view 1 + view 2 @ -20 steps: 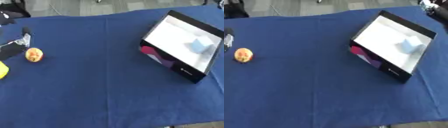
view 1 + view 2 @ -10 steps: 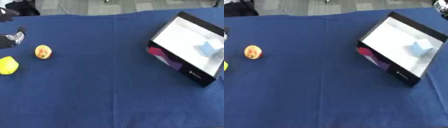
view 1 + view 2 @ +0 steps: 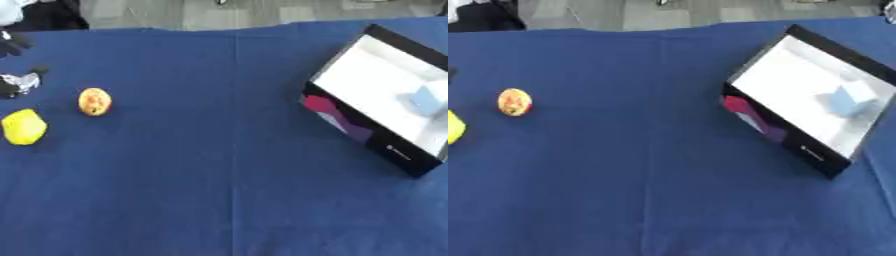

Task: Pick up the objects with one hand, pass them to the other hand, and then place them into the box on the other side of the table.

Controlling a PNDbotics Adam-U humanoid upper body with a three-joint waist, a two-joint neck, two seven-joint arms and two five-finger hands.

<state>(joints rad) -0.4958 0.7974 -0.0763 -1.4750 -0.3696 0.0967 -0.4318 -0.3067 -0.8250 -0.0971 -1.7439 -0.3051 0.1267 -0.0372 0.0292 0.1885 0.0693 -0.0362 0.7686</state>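
Orange-yellow fruit (image 3: 94,101) and lemon (image 3: 24,127) lie near the worktop's (image 3: 219,175) left edge, just beside the left robot hand (image 3: 17,84), fingers unreadable; box (image 3: 815,95) at far right.

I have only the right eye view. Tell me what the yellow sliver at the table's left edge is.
Observer: In the left eye view it shows whole: a rounded yellow object lying on the blue cloth, left of the orange fruit and a little nearer to the robot, not touching it.
Operator: Now report anything beyond it that I cannot see.
Observer: A black and silver shape, most likely the left hand, shows at the left edge, farther back than the yellow object and touching neither fruit.
Operator: Give me its pose.
Observer: Only part of it is in the picture, so its pose cannot be told.
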